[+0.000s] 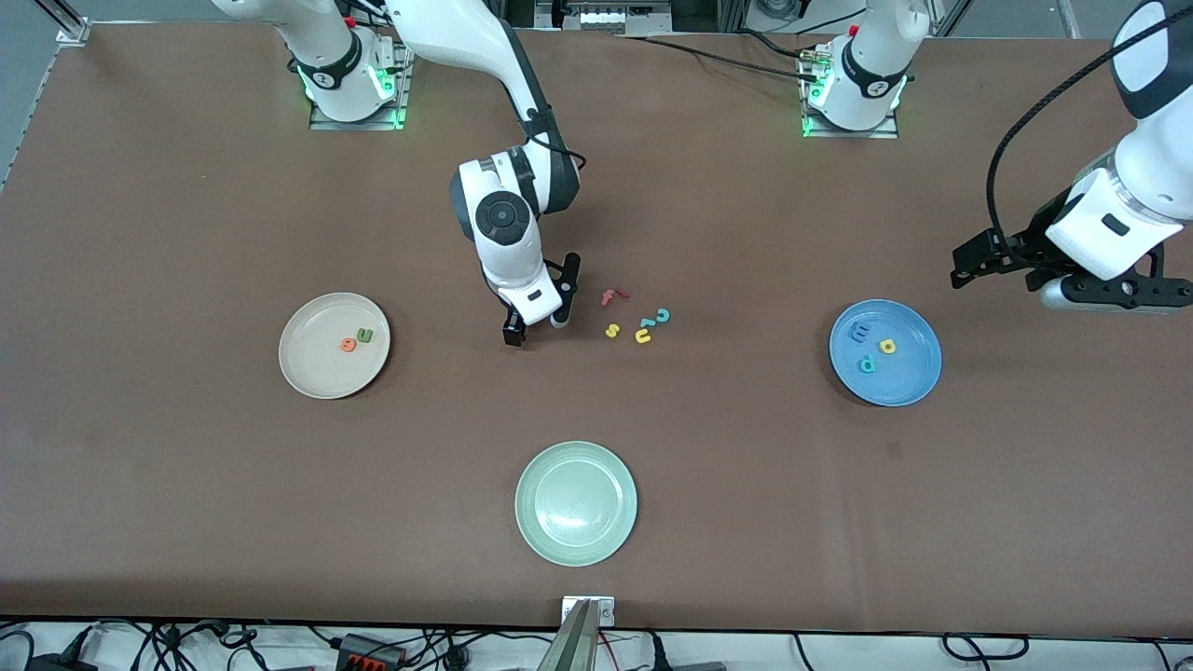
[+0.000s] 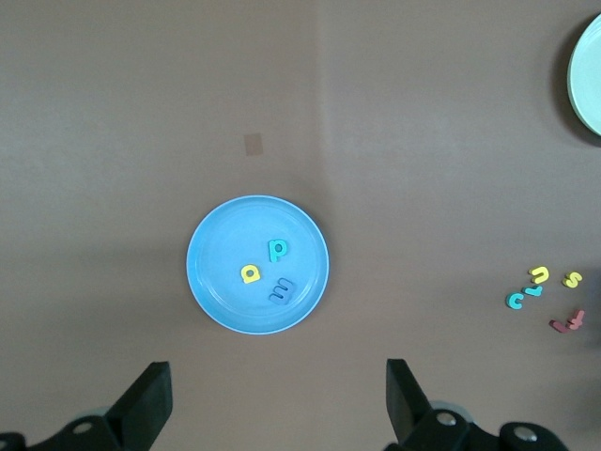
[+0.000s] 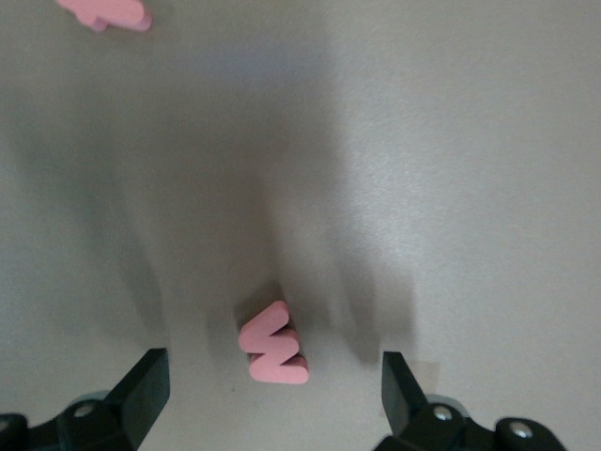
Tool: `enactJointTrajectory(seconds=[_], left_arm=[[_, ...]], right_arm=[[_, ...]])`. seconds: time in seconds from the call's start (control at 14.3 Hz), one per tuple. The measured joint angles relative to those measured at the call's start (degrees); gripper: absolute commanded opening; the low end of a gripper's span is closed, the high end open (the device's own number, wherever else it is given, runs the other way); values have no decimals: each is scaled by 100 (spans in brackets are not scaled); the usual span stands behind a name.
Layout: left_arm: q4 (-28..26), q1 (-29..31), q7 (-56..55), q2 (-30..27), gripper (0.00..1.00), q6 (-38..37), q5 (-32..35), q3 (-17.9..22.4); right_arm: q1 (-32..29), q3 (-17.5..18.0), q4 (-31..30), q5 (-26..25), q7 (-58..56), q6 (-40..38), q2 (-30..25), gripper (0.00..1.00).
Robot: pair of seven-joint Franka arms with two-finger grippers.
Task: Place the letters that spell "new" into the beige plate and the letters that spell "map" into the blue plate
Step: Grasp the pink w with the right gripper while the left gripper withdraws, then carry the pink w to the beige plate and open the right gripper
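Right gripper (image 1: 536,328) is down at table centre, jaws wide, straddling the salmon w (image 3: 273,343), which lies flat on the table, untouched. Beige plate (image 1: 308,373), at 9 o'clock from the gripper, holds the orange e (image 1: 349,344) and green n (image 1: 364,335) side by side. Blue plate (image 1: 909,384), at 3 o'clock, holds the blue m (image 1: 860,328), yellow a (image 1: 887,346) and teal p (image 1: 867,364). Left gripper (image 2: 277,413) waits above the blue plate, jaws wide, empty.

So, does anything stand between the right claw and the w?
Nothing visible does: the right claw is open directly over the w, which lies alone on bare table between its fingers.
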Motion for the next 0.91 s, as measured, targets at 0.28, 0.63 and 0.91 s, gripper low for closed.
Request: enactJointTrajectory(seconds=[0.28, 0.63, 0.91], left_arm=[[46, -14, 41, -11, 100, -1, 68, -6], [50, -18, 45, -13, 100, -98, 154, -7], [64, -20, 61, -32, 100, -133, 155, -32]], right_arm=[[3, 0, -4, 0, -82, 40, 95, 66], [15, -11, 5, -2, -97, 55, 67, 33], [21, -35, 23, -5, -99, 54, 38, 21]])
